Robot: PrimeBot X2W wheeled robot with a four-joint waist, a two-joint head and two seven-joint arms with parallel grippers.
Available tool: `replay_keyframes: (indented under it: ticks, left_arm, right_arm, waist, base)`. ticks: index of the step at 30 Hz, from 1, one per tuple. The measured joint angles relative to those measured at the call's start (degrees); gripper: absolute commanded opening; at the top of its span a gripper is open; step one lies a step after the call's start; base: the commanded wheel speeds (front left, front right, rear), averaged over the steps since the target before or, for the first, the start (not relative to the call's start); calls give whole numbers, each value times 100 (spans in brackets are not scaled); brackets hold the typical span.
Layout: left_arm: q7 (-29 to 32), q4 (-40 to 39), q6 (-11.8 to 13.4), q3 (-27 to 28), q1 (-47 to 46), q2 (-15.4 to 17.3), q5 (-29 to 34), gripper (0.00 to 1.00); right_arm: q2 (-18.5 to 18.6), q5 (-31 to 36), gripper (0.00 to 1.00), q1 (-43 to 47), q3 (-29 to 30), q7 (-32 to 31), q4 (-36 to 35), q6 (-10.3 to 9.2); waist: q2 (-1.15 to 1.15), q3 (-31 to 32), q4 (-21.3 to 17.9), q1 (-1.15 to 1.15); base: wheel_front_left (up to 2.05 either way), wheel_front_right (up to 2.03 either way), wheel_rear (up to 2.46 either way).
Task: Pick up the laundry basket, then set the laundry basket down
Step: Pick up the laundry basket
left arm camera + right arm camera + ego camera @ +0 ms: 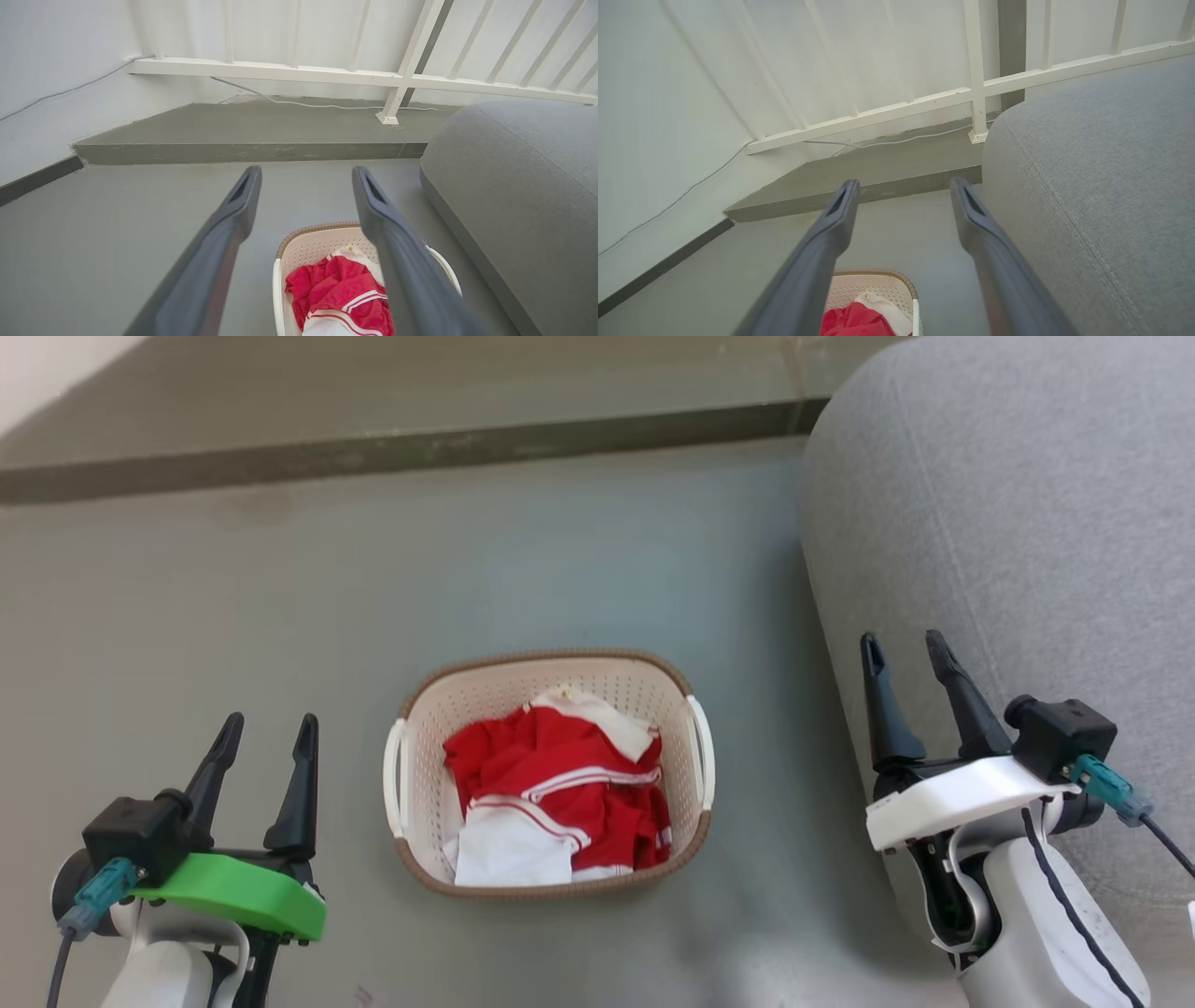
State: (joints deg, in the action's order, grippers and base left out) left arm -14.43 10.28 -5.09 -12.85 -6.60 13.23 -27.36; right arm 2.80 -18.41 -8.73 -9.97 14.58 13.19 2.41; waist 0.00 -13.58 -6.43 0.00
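The laundry basket [425,728] stands on the grey floor in the middle of the head view, cream-white and perforated, with a brown rim and a white handle on each side. Red-and-white clothes [560,784] lie inside it. My left gripper [269,730] hangs open to the left of the basket, apart from it. My right gripper [907,658] is open to the right, in front of the grey sofa. The basket [303,247] also shows low in the left wrist view between my open left gripper [306,175]. The right wrist view has the basket [878,284] at its bottom edge below my open right gripper [903,186].
A large grey sofa [1008,523] fills the right side, close to the right arm. A raised concrete step [392,453] runs across the far floor. Behind it stand a white railing [406,79] and a white wall, with a cable [303,103] lying along the step.
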Motion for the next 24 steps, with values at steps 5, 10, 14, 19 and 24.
replay_keyframes:
  ticks: [5,10,14,19,24]
  left_arm:
    - [0,132,-58,-48,-212,24,-11,100]
    - [32,447,-120,-151,-626,27,-60,100]
    - [91,699,-155,-199,-910,58,-80,100]
    - [202,1012,-179,-231,-1353,123,-242,100]
    - [286,1281,-194,-355,-1823,170,-271,100]
  right_arm:
    - [-3,-149,100,-170,-108,0,137,-27]
    - [-1,-269,100,-473,-124,0,331,-148]
    - [0,-308,100,-767,-191,0,515,-194]
    - [2,-332,100,-1113,-346,0,886,-252]
    - [5,-456,100,-1401,-431,0,1281,-305]
  waist:
    - [0,-380,1,0]
    - [0,-776,20,0]
    - [0,-1098,41,0]
    - [0,-1508,64,1]
    - [0,-1917,84,1]
  base:
    - [0,0,0]
    - [0,0,0]
    - [0,0,0]
    - [0,0,0]
    - [0,0,0]
